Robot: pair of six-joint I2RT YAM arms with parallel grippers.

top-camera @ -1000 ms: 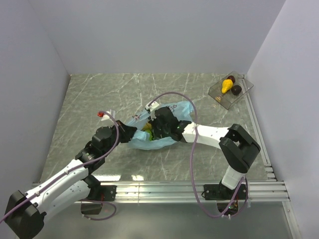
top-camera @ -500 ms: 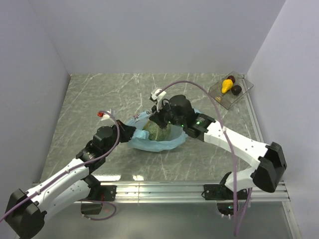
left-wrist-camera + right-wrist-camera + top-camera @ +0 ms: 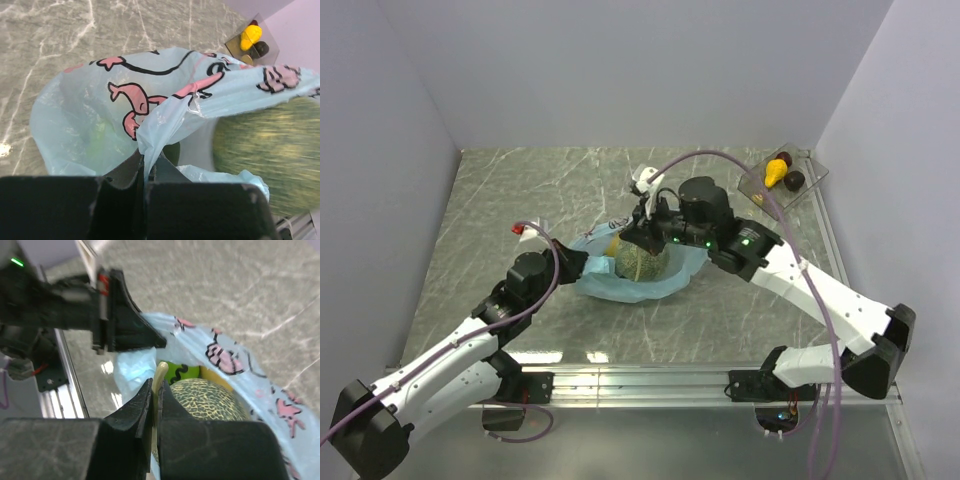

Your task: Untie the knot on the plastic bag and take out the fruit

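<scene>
The light-blue plastic bag (image 3: 638, 285) with pink prints lies open mid-table; no knot shows. My left gripper (image 3: 582, 267) is shut on the bag's left rim, and the plastic runs up between its jaws (image 3: 145, 160). My right gripper (image 3: 642, 238) is shut on the pale stem (image 3: 160, 374) of the grey-green netted melon (image 3: 640, 262) and holds it in the bag's mouth. The melon is blurred in the left wrist view (image 3: 260, 150). Below it are a bright green ball (image 3: 182, 372), a yellow fruit (image 3: 215, 375) and a dark green fruit (image 3: 172, 150).
A clear rigid tray (image 3: 760, 195) stands at the back right with a yellow fruit (image 3: 776, 172) and dark purple fruits (image 3: 794, 181). White walls close the table on the left, back and right. The aluminium rail with the arm bases runs along the near edge.
My right gripper has risen out of the bag and moved back a little, bringing the melon up by its stem. The right arm has stretched out. My left gripper still holds the bag's rim.
</scene>
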